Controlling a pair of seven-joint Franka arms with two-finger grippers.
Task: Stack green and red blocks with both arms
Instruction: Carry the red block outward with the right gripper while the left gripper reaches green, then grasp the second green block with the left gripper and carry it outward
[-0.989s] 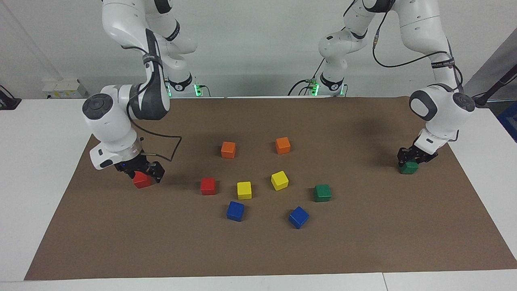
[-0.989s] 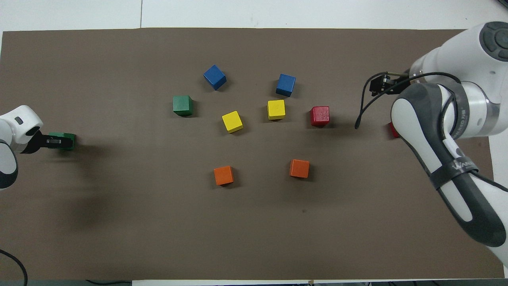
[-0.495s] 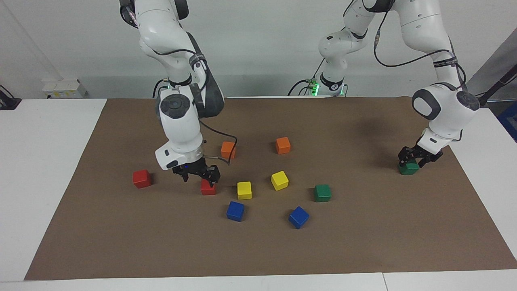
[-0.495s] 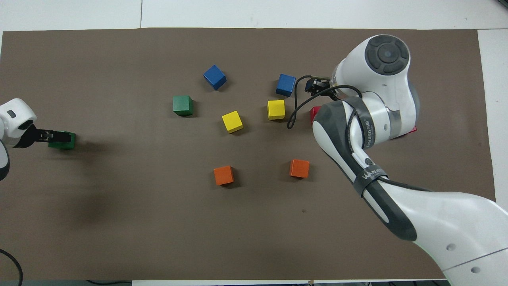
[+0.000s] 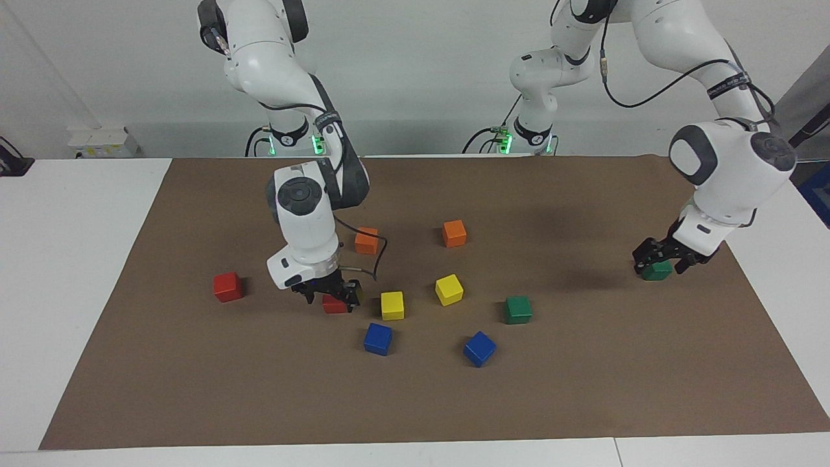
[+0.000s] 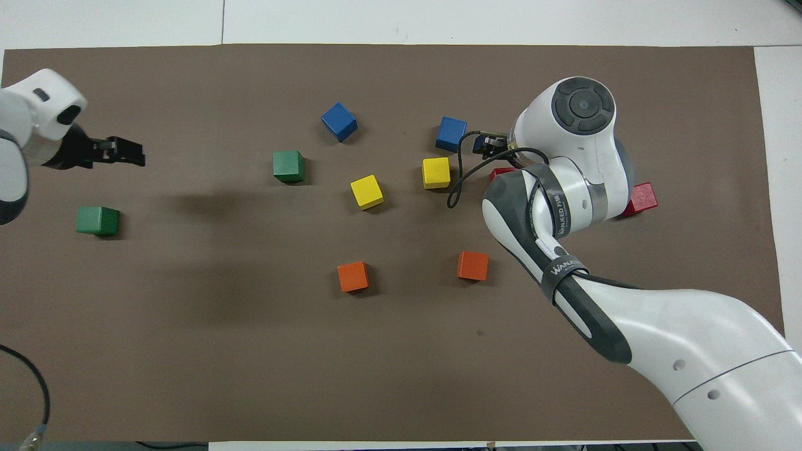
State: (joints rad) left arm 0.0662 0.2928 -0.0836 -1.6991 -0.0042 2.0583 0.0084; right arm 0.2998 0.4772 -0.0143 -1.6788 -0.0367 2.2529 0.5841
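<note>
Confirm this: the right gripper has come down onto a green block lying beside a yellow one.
Wrong in two respects: the right gripper is still above the block, and the block is red, not green. It does lie beside a yellow block. The facing view shows this.

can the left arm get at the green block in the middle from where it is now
Probably yes: the left gripper, open, hangs over bare mat, and nothing stands between it and that green block.

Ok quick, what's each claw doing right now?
Left claw: open, empty, over bare mat.
Right claw: open, just above a red block, not gripping it yet.
</note>
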